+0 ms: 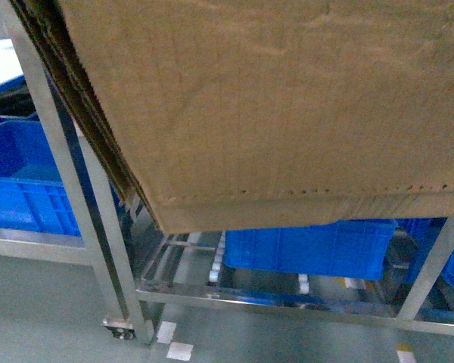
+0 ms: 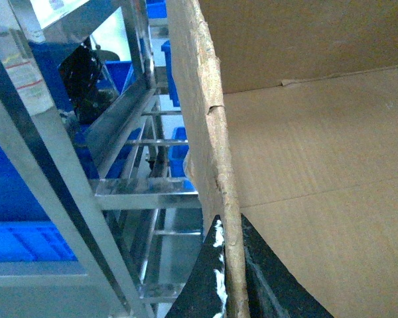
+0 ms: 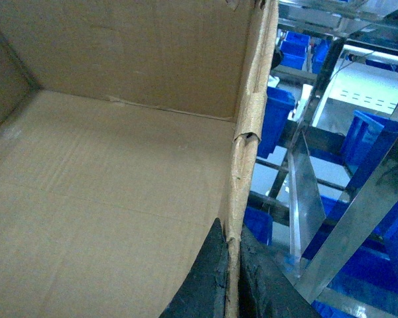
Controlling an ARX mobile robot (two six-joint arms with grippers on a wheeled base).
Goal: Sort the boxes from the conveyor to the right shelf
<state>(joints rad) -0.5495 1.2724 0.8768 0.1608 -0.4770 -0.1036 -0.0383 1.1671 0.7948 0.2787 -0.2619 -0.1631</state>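
Head view: a large brown corrugated cardboard carton (image 1: 272,106) fills the upper frame, carried clear of the floor and tilted, its perforated seam low on the near side; the green conveyor is not in view.
Left gripper (image 2: 227,278): black jaws pinch the carton's ragged left wall, one finger outside and one inside.
Right gripper (image 3: 229,281): jaws pressed onto the torn right wall in the same way.
Carton position: just in front of the shiny silver steel rack (image 1: 98,204), above its lowest roller tier.
Handling, as I judge it: empty inside, so probably light; the corrugated walls are stiff across but bend and tear at the ragged rims, so holds on both opposite walls suit it, kept level together.
Grip risk: thin edge holds may let the carton swing or crease.
Surface: the roller tracks (image 1: 303,286) would let it slide once set down.
Room: blue plastic bins (image 1: 310,246) sit on the rack tiers; grey floor (image 1: 45,318) with pale tape marks below.
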